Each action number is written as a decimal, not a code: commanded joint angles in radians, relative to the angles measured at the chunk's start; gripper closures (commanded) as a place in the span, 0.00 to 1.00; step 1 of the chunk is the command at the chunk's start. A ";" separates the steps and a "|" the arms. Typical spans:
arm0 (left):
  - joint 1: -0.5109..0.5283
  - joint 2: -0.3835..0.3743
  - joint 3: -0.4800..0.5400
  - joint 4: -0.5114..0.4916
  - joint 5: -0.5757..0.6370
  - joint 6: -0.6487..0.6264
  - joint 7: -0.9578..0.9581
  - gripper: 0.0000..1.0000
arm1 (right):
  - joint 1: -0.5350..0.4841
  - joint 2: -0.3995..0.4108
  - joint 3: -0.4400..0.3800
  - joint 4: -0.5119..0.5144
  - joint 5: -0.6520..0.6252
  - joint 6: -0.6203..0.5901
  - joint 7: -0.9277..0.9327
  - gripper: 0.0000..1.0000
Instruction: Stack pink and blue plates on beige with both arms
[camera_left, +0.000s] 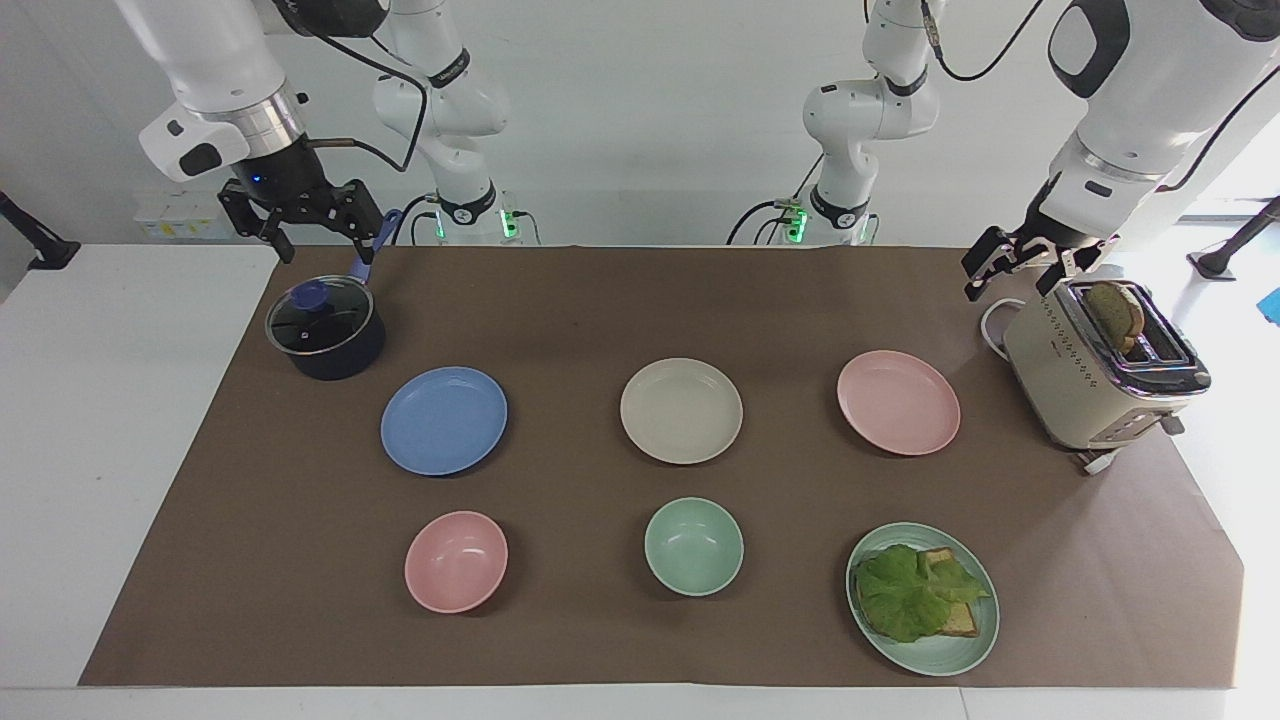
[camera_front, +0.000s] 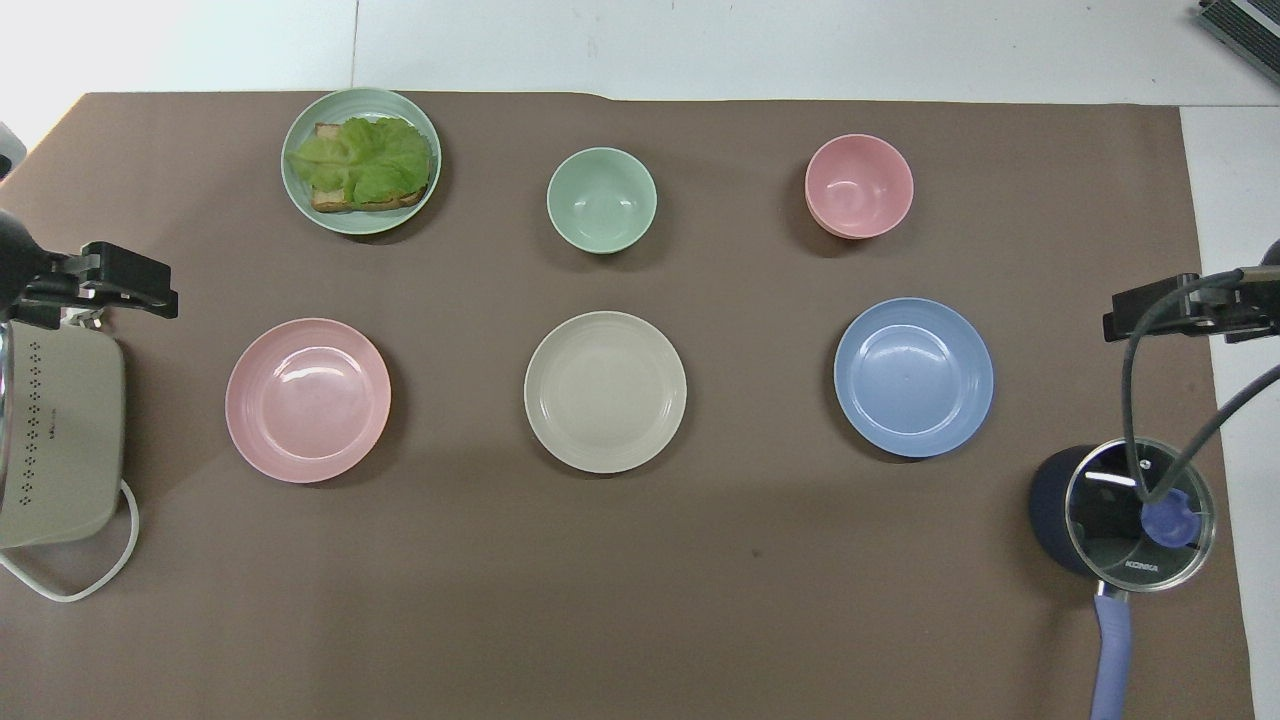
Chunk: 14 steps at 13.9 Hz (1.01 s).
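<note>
Three plates lie apart in a row on the brown mat. The beige plate (camera_left: 681, 410) (camera_front: 605, 391) is in the middle. The pink plate (camera_left: 898, 402) (camera_front: 307, 400) lies toward the left arm's end and the blue plate (camera_left: 444, 420) (camera_front: 913, 377) toward the right arm's end. All three hold nothing. My left gripper (camera_left: 1010, 285) (camera_front: 150, 290) hangs open over the toaster, holding nothing. My right gripper (camera_left: 322, 245) (camera_front: 1125, 320) hangs open near the lidded pot, also with nothing in it. Neither gripper touches a plate.
A dark pot with a glass lid (camera_left: 325, 325) (camera_front: 1135, 510) stands at the right arm's end. A cream toaster (camera_left: 1090, 370) (camera_front: 55, 440) with bread stands at the left arm's end. Farther from the robots sit a pink bowl (camera_left: 456, 561), a green bowl (camera_left: 693, 546) and a green plate (camera_left: 940, 660) of lettuce and toast.
</note>
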 joint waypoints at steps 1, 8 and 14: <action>0.003 -0.014 0.000 -0.005 0.007 -0.015 0.009 0.00 | -0.008 -0.014 0.003 -0.011 0.025 0.011 0.018 0.00; 0.009 -0.014 0.002 -0.005 0.005 -0.015 0.009 0.00 | -0.010 -0.014 0.003 -0.011 0.026 0.012 0.015 0.00; 0.097 -0.114 0.012 -0.182 0.003 -0.015 0.018 0.00 | -0.010 -0.014 0.003 -0.011 0.026 0.012 0.013 0.00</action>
